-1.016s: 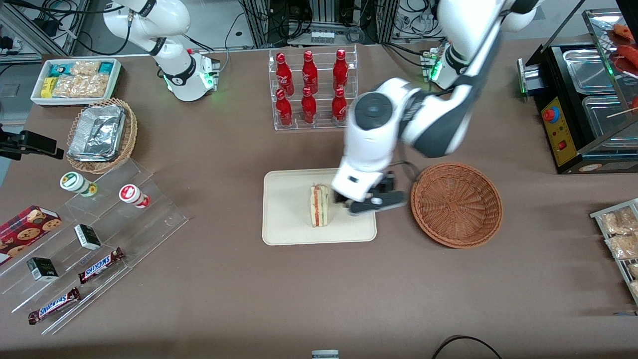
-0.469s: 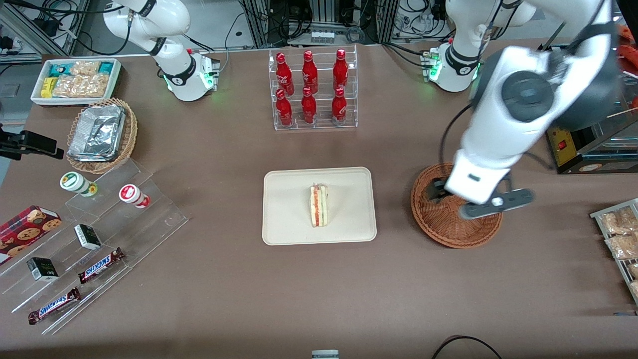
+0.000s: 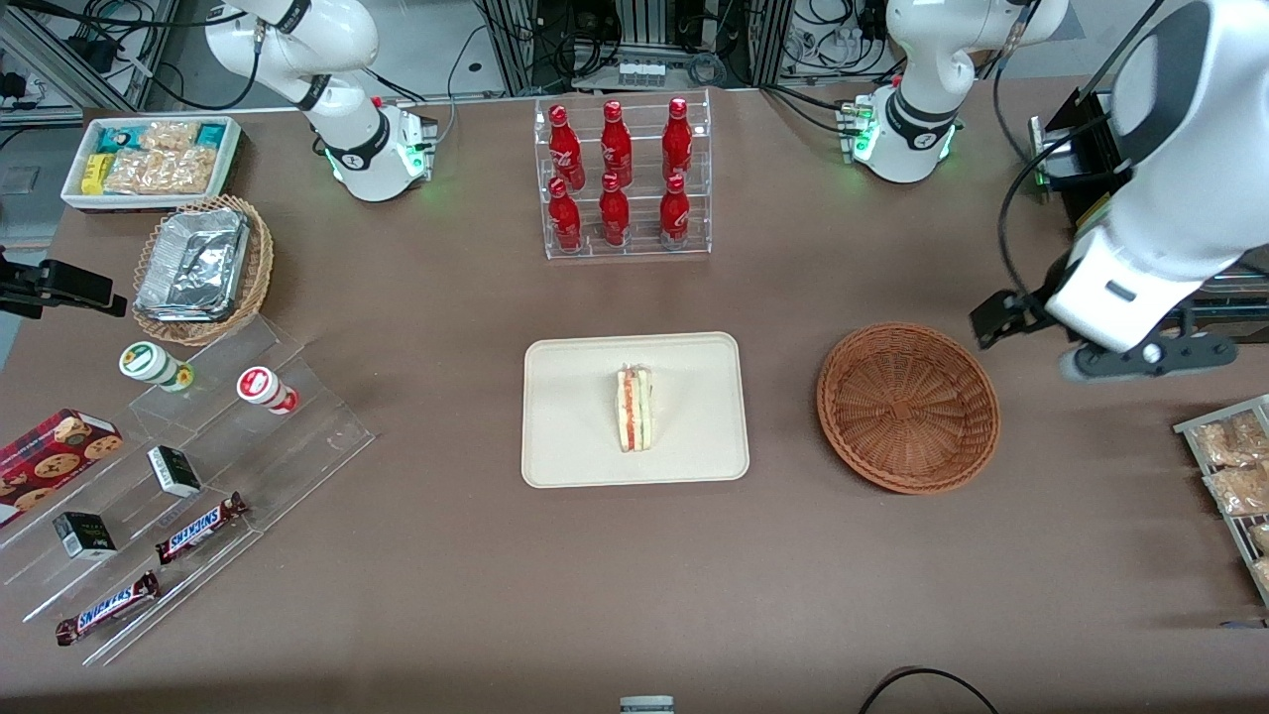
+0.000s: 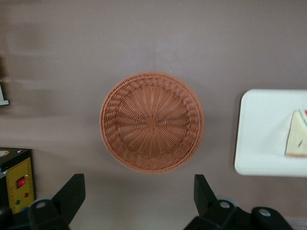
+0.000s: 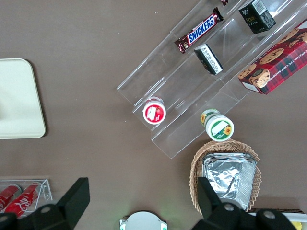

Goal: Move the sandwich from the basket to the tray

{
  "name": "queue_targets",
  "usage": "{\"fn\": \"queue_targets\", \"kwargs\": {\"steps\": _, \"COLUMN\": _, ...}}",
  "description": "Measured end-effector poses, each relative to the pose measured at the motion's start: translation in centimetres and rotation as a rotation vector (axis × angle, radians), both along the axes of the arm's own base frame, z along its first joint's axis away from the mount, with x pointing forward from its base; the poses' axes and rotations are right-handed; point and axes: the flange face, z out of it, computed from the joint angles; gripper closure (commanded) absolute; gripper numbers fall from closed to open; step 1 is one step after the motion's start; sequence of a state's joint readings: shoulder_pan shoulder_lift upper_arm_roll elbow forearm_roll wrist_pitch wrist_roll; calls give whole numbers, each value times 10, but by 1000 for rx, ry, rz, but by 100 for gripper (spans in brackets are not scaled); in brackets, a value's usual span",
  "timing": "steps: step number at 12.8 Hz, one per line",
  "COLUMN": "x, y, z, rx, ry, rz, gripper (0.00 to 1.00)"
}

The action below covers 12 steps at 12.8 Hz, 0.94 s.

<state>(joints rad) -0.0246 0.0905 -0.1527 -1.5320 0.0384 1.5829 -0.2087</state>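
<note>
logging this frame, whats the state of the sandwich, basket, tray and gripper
sandwich: on the tray, standing on edge
basket: empty, upright
tray: flat on table, holds the sandwich
gripper: open, holding nothing, raised above the table toward the working arm's end

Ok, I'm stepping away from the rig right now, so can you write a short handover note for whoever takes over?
Gripper: open and empty, raised above the table beside the basket, toward the working arm's end.
Sandwich: on the tray, standing on edge near the tray's middle, with nothing touching it.
Basket: empty, with only bare weave showing in the left wrist view.
Done: the sandwich is out of the basket and on the tray, and it has been released.
Left: nothing for the transfer itself; at most, park the working arm.
</note>
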Motion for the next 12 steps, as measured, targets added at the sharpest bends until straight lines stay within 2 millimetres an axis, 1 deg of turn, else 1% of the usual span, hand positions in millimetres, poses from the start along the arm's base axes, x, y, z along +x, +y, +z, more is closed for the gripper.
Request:
{"fn": "queue_targets", "kwargs": {"steps": 3, "x": -24, "y": 36, "z": 6, "rx": -2, "ry": 8, "rz": -50, "gripper": 0}}
{"fn": "queue_targets", "kwargs": {"steps": 5, "x": -28, "y": 54, "z": 11, "rx": -5, "ry": 3, "rz": -44, "gripper": 0}}
{"fn": "queue_targets", "kwargs": {"steps": 6, "x": -28, "y": 60, "z": 11, "rx": -7, "ry": 0, "rz": -39, "gripper": 0}}
{"fn": "queue_targets", "kwargs": {"steps": 7, "x": -27, "y": 62, "z": 12, "rx": -8, "ry": -4, "rz": -40, "gripper": 0}}
{"fn": "queue_targets", "kwargs": {"steps": 10, "x": -21, "y": 56, "z": 13, "rx": -9, "ry": -10, "rz": -50, "gripper": 0}}
{"fn": "queue_targets", "kwargs": {"steps": 12, "x": -17, "y": 67, "z": 13, "rx": -9, "ry": -11, "rz": -31, "gripper": 0}}
